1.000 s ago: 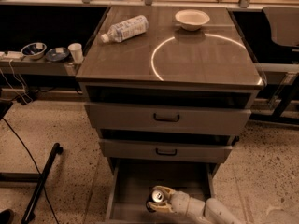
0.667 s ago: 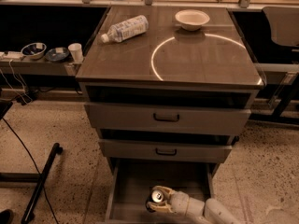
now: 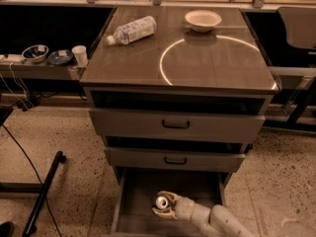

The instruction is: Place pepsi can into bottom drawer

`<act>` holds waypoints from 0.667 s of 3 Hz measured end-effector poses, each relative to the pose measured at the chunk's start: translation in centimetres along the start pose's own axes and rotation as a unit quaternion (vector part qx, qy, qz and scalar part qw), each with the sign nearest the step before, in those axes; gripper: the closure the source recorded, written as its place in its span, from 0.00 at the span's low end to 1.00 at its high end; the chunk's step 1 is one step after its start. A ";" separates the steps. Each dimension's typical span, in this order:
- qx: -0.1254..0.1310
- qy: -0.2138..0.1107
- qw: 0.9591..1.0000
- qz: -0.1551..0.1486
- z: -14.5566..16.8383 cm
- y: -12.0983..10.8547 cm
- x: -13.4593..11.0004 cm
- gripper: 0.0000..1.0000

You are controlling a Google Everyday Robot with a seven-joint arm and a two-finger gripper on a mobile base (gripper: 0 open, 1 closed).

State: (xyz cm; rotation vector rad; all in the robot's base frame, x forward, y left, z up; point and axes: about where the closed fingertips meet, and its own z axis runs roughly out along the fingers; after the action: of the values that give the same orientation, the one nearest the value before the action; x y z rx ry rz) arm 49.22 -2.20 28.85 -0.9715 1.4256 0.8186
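White arm's gripper sits low inside the pulled-out wide grey bottom drawer, fingers apparently pinched around the small dark blue pepsi can, silver top facing up, within the drawer's middle. Clear plastic bottle lies sideways on the grey tabletop, and a white bowl sits apart at the back.
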 end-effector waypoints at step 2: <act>-0.010 0.024 0.997 -0.070 6.3 -4.2 2.7 1.00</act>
State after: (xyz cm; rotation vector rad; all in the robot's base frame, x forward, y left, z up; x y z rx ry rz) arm 55.67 1.50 25.84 -1.0999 1.3752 0.7102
